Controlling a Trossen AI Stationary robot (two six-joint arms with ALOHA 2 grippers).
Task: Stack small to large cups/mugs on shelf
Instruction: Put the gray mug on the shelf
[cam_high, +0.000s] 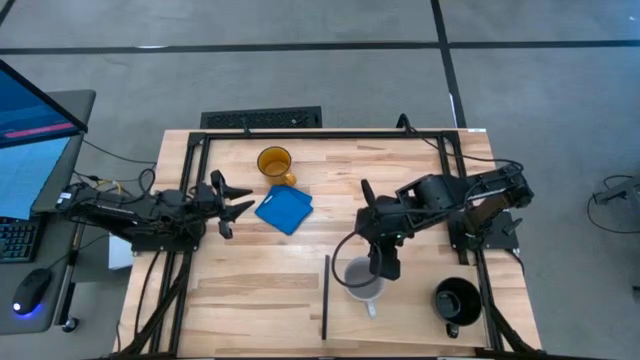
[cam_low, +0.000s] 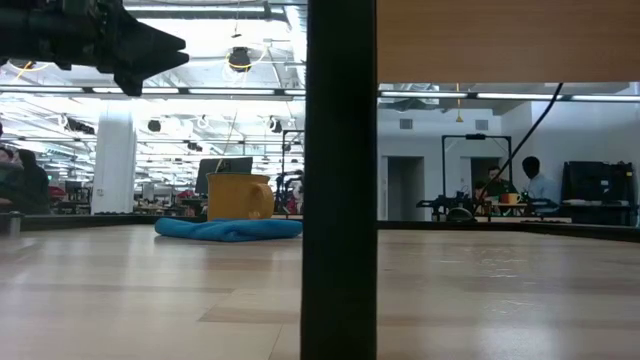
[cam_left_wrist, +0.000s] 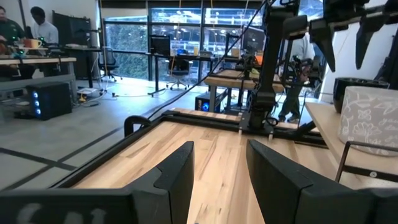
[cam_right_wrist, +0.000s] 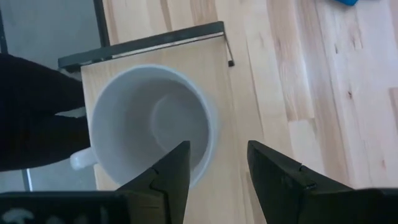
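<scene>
Step in hand: right gripper, jaws spread, poised above the white mug on the shelf beside the divider.

Next move: likely a descent over its rim, then closing.

Left gripper: jaws spread, idle.

Count: three mugs: white, black on the shelf, amber on the tabletop; one blue cloth.

L tool open, over wood table | grey-white mug far side

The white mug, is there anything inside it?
The white mug looks empty: the right wrist view shows its bare pale bottom. The open right gripper hangs above its rim, one finger covering a small part of the inside.
</scene>
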